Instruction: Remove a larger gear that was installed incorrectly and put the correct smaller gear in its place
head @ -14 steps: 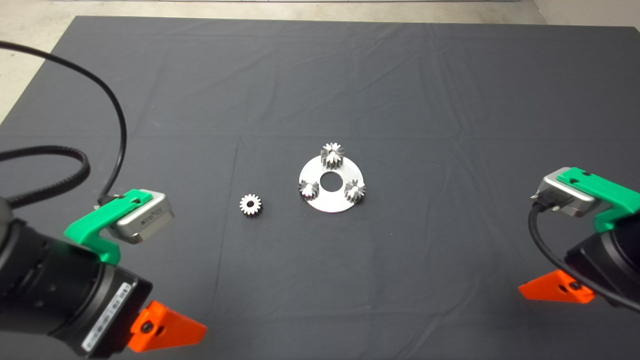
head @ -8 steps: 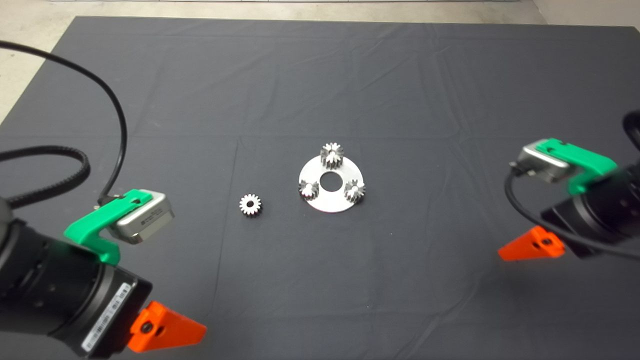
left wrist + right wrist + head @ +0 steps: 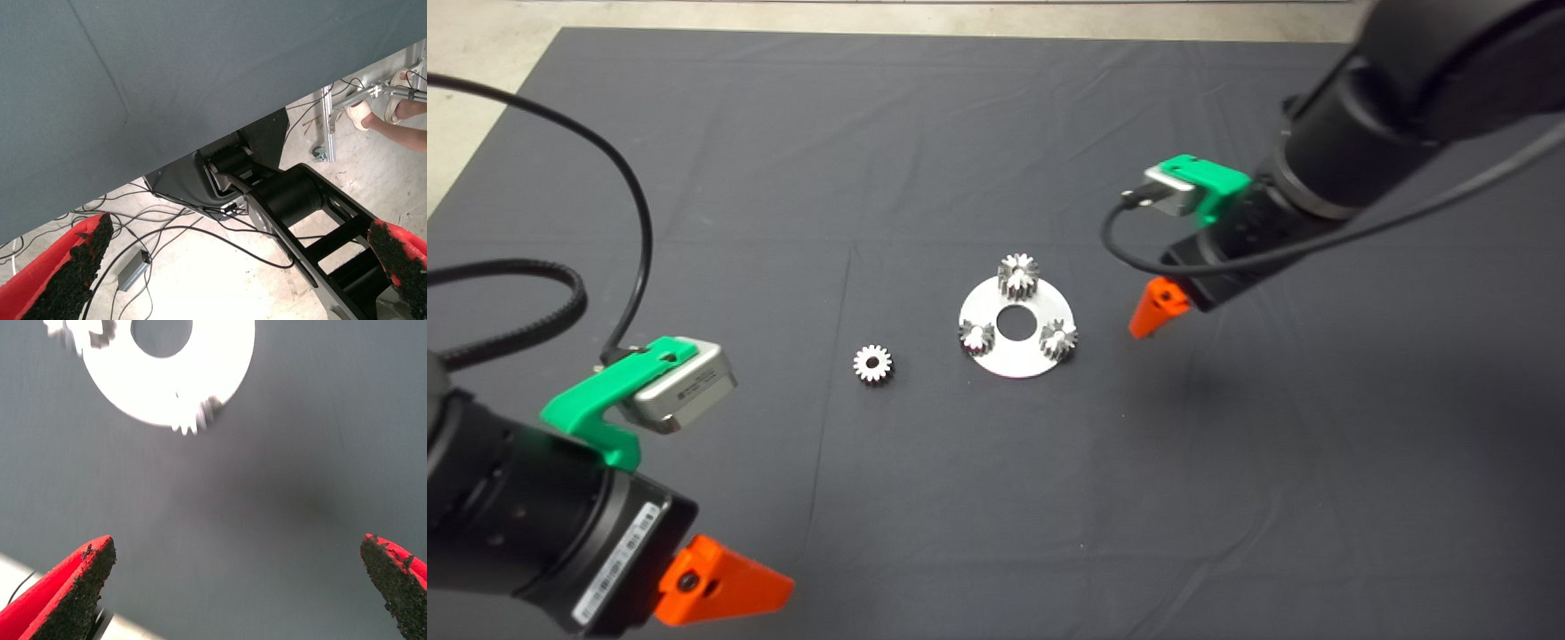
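Dark mat (image 3: 996, 133) lay under round steel plate (image 3: 1015, 348) carrying three gears. Larger gear (image 3: 1017, 275) sat on plate's far edge. Loose smaller gear (image 3: 872, 364) lay on mat near plate, on left arm's side. Right gripper (image 3: 1156, 309) hovered just beside plate, fingers (image 3: 73, 593) spread wide, empty. Left gripper (image 3: 720, 588) waited at lower left, also wide, empty. Larger gear judged rigid, heavy for size, slick; best pinched across toothed flanks, lifted straight up.
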You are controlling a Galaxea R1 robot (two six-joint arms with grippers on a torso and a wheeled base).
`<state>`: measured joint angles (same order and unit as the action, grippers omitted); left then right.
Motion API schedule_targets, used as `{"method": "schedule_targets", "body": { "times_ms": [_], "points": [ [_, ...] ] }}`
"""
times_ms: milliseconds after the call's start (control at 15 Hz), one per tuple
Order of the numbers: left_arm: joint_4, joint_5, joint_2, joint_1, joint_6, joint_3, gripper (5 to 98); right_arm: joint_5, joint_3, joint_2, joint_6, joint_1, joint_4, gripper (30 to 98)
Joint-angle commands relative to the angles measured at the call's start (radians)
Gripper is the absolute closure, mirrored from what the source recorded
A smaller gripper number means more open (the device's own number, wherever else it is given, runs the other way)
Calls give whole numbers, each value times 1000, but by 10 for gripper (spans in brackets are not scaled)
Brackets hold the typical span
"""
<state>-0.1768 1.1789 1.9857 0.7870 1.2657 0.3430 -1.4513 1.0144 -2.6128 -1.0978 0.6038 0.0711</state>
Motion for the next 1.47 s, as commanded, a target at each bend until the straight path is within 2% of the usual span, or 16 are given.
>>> {"method": "schedule_targets", "body": {
  "times_ms": [0,133,267,467,667,867,1067,1200,1400],
  "points": [
    [-13,5,-2,11,1,-7,55,6,160,-133,91,-73,178,317],
    [-13,5,-3,11,1,-7,55,6,191,-167,101,-118,260,317],
    [-13,5,-3,11,0,-9,55,6,191,-188,98,-125,316,317],
    [-13,5,-3,11,0,-10,55,11,197,-197,96,-133,373,317],
    [-13,2,-1,11,0,-12,55,12,252,-221,88,-152,422,317],
    [-13,2,-1,11,0,-12,55,54,335,-262,88,-190,468,317],
    [-13,2,-1,11,0,-12,55,103,430,-302,89,-192,475,317],
    [-13,2,-1,11,0,-12,55,115,447,-312,87,-193,475,317],
    [-13,1,-1,11,0,-12,55,115,458,-310,87,-199,476,317]
  ]
}}
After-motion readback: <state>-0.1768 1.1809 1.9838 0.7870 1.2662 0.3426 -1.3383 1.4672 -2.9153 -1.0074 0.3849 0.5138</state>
